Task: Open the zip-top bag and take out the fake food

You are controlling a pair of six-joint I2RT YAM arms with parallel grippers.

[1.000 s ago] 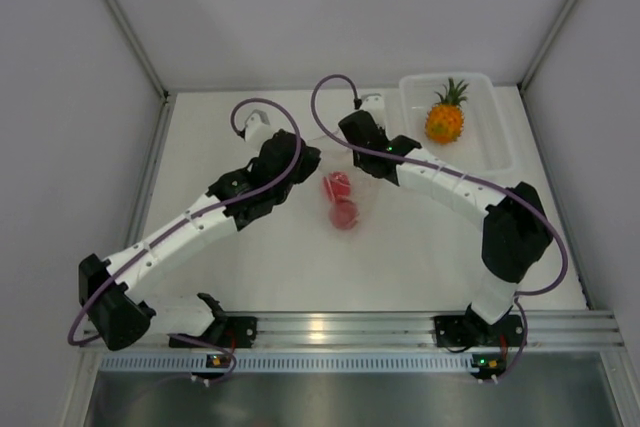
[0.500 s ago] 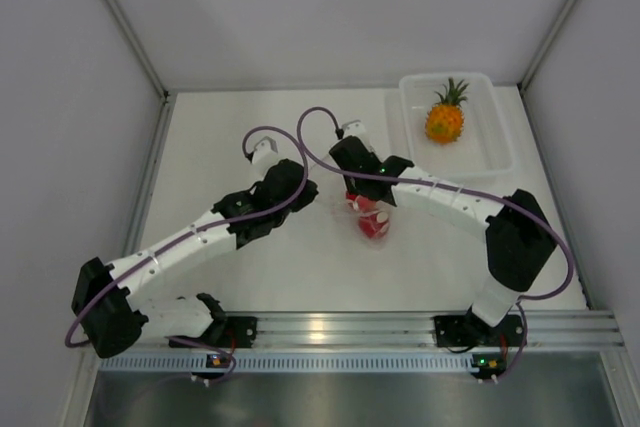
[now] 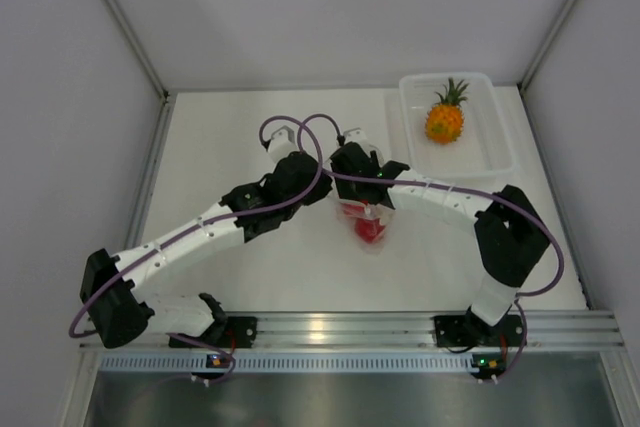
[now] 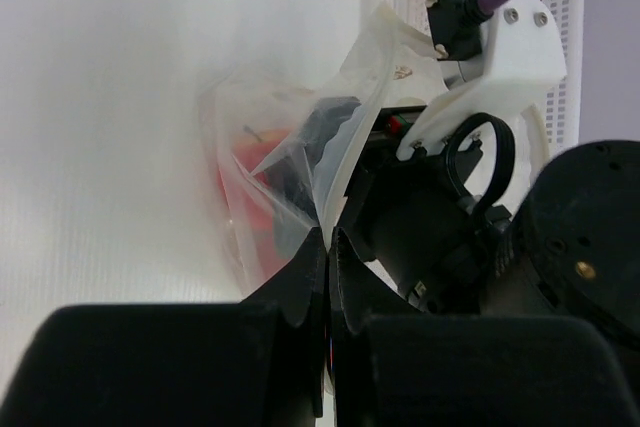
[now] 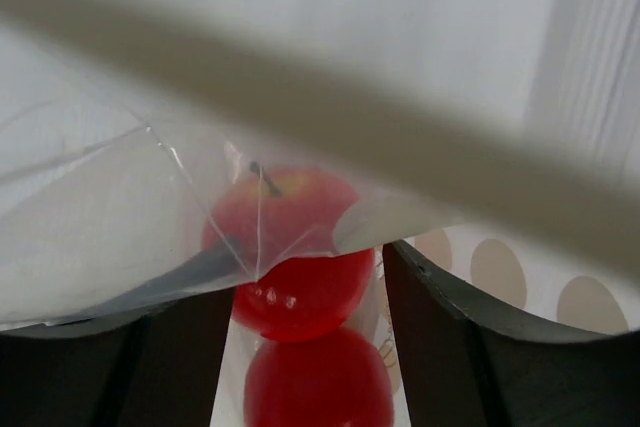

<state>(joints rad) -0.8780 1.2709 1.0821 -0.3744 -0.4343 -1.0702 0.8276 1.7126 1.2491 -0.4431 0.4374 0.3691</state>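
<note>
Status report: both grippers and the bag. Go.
Left gripper shut on zip-top bag edge. Right gripper straddles red fruits in bag, grip unclear. Pineapple in bin.

The clear, crinkly zip-top bag [image 3: 368, 217] sat crumpled, holding a glossy red toy apple [image 5: 290, 247] with a second red fruit [image 5: 318, 382] touching at its six o'clock. The orange toy pineapple [image 3: 444, 119], green crown pointing to twelve, lay outside at the bag's one o'clock, well apart.

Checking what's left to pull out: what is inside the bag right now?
Two red fruits show through the bag in the right wrist view, the second below the first. The pineapple sits outside it, in the bin. The bag's lower end is out of view.
</note>
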